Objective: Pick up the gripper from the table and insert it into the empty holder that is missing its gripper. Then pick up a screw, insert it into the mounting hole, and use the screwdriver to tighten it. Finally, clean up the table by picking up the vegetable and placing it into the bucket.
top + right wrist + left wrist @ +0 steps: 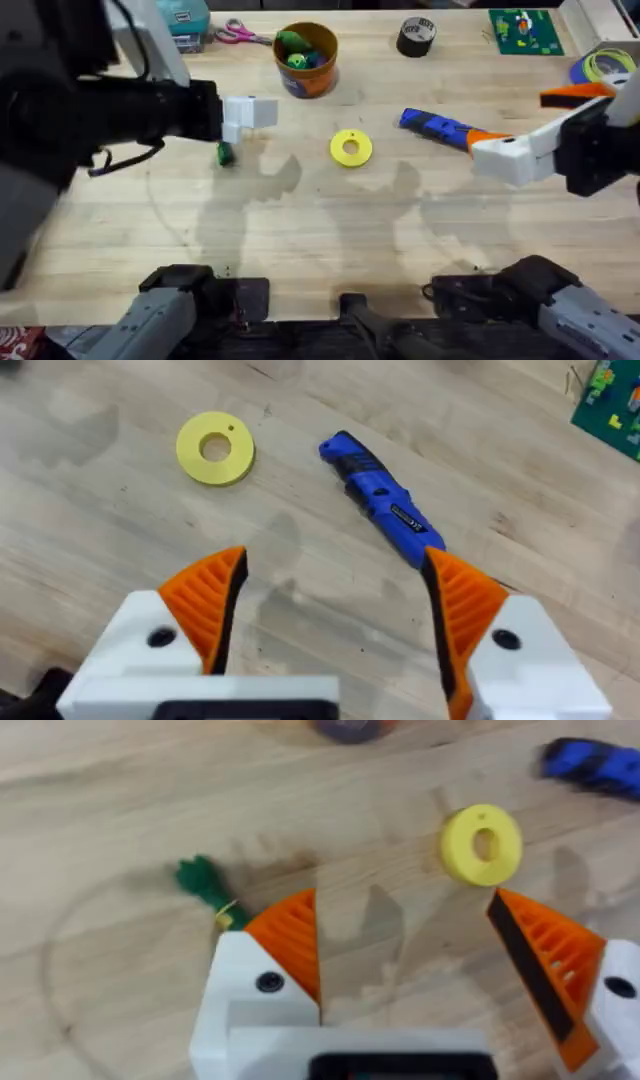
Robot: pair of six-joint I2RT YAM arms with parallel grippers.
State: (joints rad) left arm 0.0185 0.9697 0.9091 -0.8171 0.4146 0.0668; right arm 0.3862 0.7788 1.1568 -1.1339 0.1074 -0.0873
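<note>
The vegetable [224, 153] is a slim green toy lying on the wood; in the left wrist view the vegetable [205, 885] lies just beside one orange pad. My left gripper [255, 113] [400, 920] hovers over it, open and holding nothing. The blue screwdriver [440, 128] [385, 500] lies flat right of centre. My right gripper [492, 150] [335, 575] stands open just short of the screwdriver's near end. The orange-brown bucket [306, 75] stands at the back with toys inside. The loose gripper, the empty holder and the screw are out of view.
A yellow disc [351, 148] [482, 844] [215, 448] lies mid-table between the arms. At the back are scissors [238, 33], a black tape roll [416, 36] and a green board [525, 30]. Bare wood runs along the front.
</note>
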